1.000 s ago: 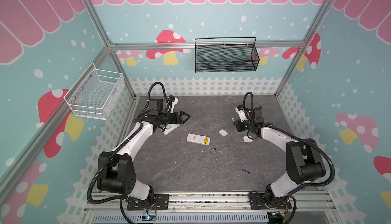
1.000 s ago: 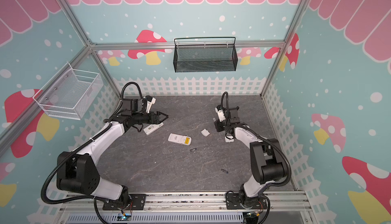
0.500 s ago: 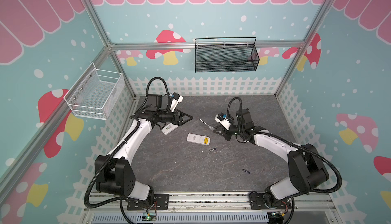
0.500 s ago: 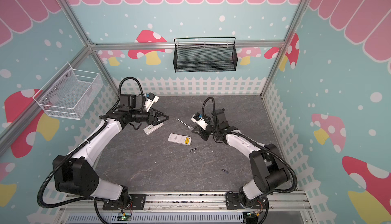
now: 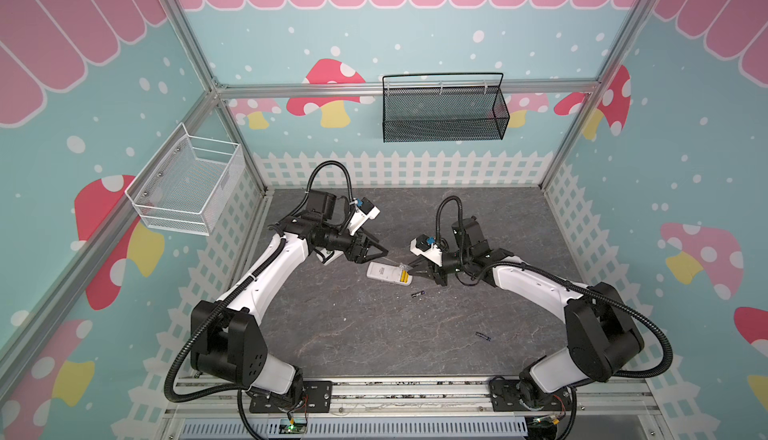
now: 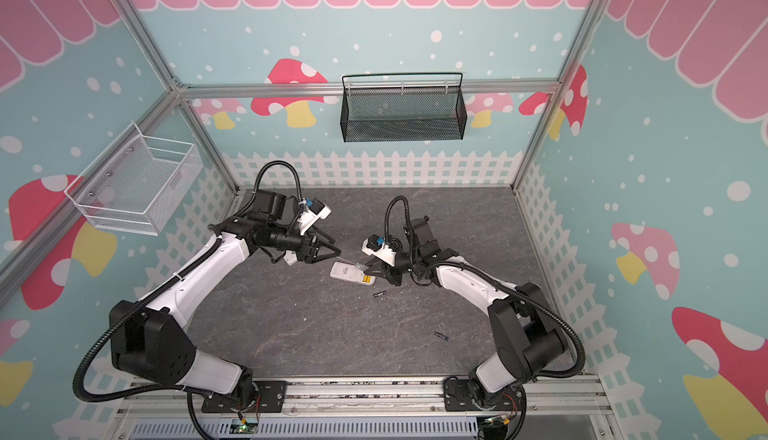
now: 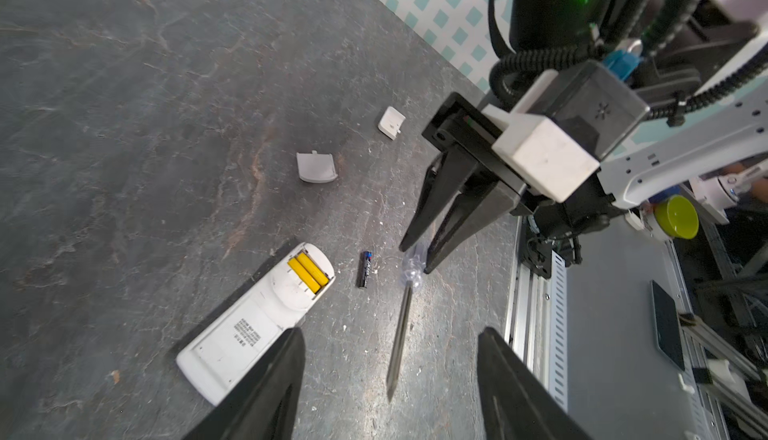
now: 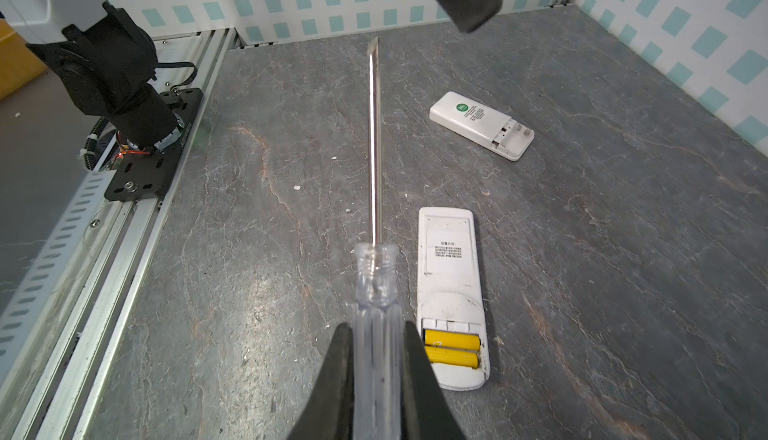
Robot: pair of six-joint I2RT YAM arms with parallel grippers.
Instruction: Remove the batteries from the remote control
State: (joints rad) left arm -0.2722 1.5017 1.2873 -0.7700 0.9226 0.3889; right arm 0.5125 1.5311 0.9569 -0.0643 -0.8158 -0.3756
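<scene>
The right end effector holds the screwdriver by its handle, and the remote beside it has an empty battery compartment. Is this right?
Not quite. The right end effector holds the screwdriver by its handle, but the remote beside it has two yellow batteries in its compartment; the right wrist view shows them.

White shells, black joints: left arm, right arm.
Behind the right gripper sits a white camera block with a blue plug; ribbed black cable loops back from it; the fingers are matte black wedges.
</scene>
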